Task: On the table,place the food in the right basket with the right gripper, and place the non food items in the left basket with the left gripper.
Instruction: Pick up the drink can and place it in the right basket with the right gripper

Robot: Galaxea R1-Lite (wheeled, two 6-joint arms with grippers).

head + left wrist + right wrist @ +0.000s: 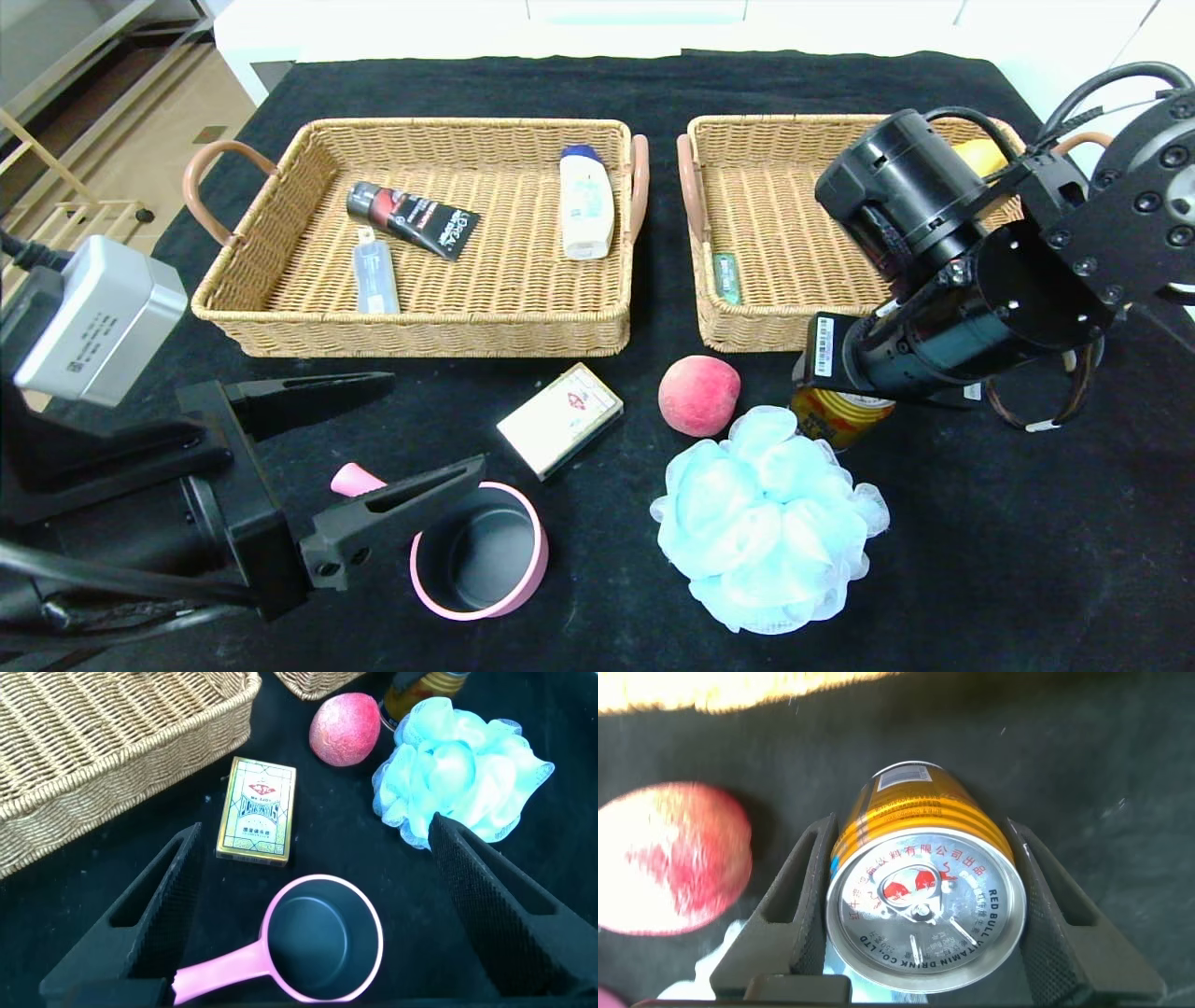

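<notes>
Can [920, 873] is held between the right gripper [924, 905] jaws, pads against both its sides; left gripper [313, 905] gapes wide.

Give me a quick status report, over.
Right gripper holding the Red Bull can, fingers at its sides. Left gripper open above the pink cup. Peach and blue loofah close beside the can.

A gold can [920, 882] with a silver top and red print is held in the right gripper near a pinkish-red peach [698, 395] and a pale blue mesh puff [767, 519] on the black tabletop [1027, 541]. The small pan [479, 551] is pink outside and dark inside; the card box [257, 810] is cream with green and red print. Both baskets, left [280, 224] and right [794, 252], are tan wicker with brown handles.
</notes>
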